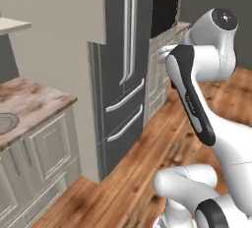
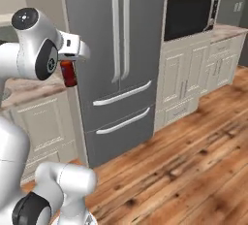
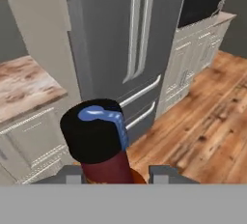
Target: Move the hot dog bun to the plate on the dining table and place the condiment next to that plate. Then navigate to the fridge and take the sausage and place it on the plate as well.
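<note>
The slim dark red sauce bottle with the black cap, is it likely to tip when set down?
Probably yes: the slim dark red sauce bottle looks tall and narrow. It seems rigid, hanging straight from the fingers. Its smooth round body may roll once fallen.

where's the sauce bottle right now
The slim dark red sauce bottle with a black cap is held in the gripper, up in the air in front of the closed tall dark grey fridge.
</note>
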{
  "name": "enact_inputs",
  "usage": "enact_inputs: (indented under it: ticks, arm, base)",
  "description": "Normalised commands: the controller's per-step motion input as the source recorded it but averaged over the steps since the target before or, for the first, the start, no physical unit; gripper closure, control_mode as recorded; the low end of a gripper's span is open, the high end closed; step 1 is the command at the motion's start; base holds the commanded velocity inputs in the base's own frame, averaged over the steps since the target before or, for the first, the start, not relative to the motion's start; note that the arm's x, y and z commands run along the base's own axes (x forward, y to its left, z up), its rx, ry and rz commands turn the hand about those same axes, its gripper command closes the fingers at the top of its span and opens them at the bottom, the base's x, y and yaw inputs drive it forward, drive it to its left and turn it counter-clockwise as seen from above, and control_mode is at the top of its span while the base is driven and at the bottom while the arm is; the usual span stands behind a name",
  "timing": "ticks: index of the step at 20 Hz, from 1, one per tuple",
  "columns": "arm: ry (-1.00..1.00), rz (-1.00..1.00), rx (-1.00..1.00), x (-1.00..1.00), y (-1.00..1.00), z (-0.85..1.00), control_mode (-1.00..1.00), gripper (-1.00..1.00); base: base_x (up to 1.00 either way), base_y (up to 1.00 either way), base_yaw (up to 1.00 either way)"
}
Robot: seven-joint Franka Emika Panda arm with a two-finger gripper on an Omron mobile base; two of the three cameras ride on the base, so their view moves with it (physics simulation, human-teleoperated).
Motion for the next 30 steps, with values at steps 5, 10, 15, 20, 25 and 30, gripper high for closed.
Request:
enact_inputs:
  ticks: [5, 10, 15, 20, 25, 30]
  arm:
    - [0.00, 0.00, 0.00, 0.00, 0.00, 0.00, 1.00, 1.00]
    - [0.00, 0.00, 0.00, 0.00, 0.00, 0.00, 1.00, 1.00]
    - [0.00, 0.00, 0.00, 0.00, 0.00, 0.00, 1.00, 1.00]
    - [0.00, 0.00, 0.00, 0.00, 0.00, 0.00, 1.00, 1.00]
    - [0.00, 0.00, 0.00, 0.00, 0.00, 0.00, 1.00, 1.00]
    - [0.00, 0.00, 0.00, 0.00, 0.00, 0.00, 1.00, 1.00]
  base:
    - [0.44, -1.00, -0.64]
    - [0.84, -0.85, -0.56]
    - [1.00, -0.32, -0.49]
    - [1.00, 0.00, -0.48]
    - [1.00, 0.00, -0.48]
    - [1.00, 0.12, -0.52]
